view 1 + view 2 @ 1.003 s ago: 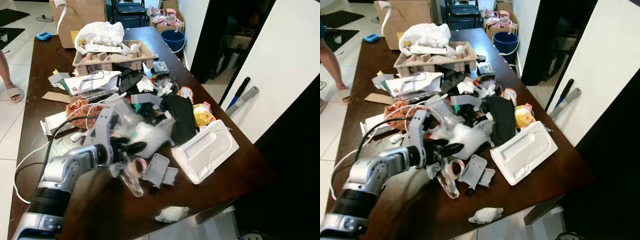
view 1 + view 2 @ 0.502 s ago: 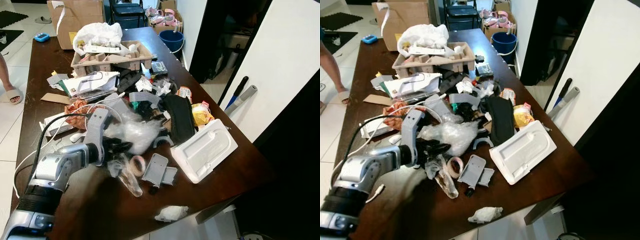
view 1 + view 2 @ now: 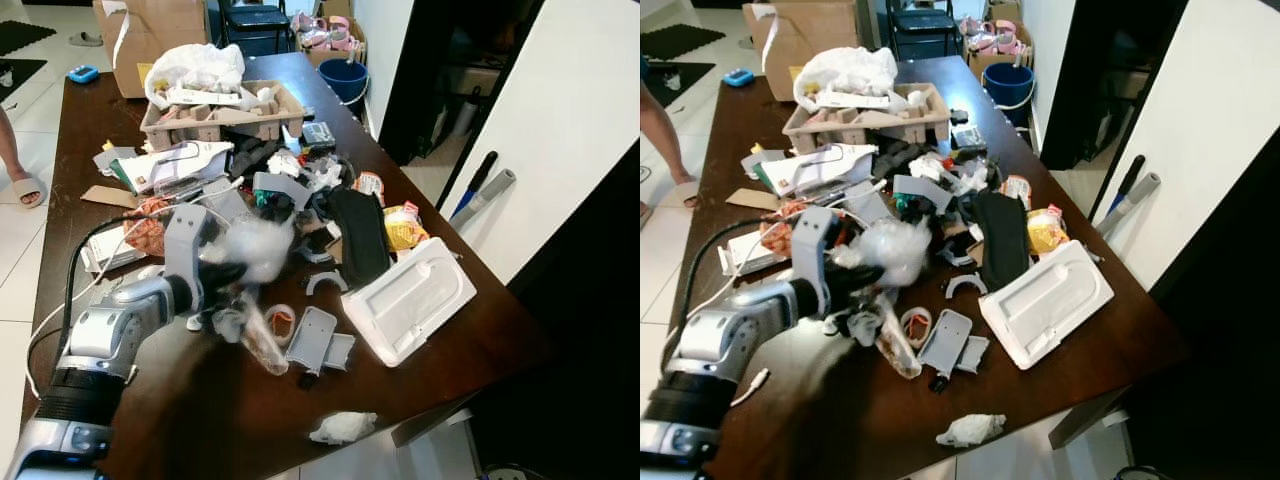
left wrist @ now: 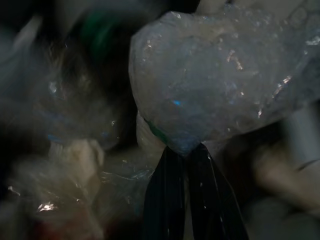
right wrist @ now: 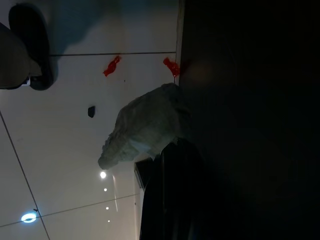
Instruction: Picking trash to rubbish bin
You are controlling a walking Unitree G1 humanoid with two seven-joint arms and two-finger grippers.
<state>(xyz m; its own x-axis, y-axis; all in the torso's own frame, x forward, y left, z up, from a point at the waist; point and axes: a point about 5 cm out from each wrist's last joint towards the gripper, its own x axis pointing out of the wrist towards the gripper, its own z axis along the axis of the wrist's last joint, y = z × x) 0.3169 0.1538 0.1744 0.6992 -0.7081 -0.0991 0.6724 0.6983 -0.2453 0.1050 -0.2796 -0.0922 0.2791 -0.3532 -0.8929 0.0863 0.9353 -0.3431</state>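
A dark wooden table (image 3: 480, 340) is heaped with rubbish. The left gripper (image 3: 232, 272) reaches over the middle of the heap, its two black fingers (image 4: 165, 200) pressed close together and pinching the neck of a crumpled clear plastic bag (image 3: 258, 245). The bag bulges just beyond the fingertips and looks lifted a little above the pile, though motion blur makes that uncertain.

Just below and beside the fingertips lie a roll of tape (image 3: 279, 320) and a grey plastic tray piece (image 3: 312, 338). Farther out past the fingertips sit a black pouch (image 3: 355, 230), a yellow snack packet (image 3: 403, 226) and a large white moulded tray (image 3: 410, 298). Well behind the bag stands a cardboard pulp tray (image 3: 215, 118) with a white plastic bag (image 3: 195, 68) on it. A crumpled tissue (image 3: 343, 427) lies alone near the table's front edge.

In the right wrist view the right gripper (image 5: 167, 200) hangs low in shadow beside the table, with a pale crumpled wad (image 5: 142, 127) at its tips; whether the fingers are closed on it cannot be told.

A blue bucket (image 3: 346, 78) stands on the floor beyond the far end of the table; no rubbish bin can be identified for certain. The task appears barely begun: one bag is in hand, and nearly all the litter remains on the table.
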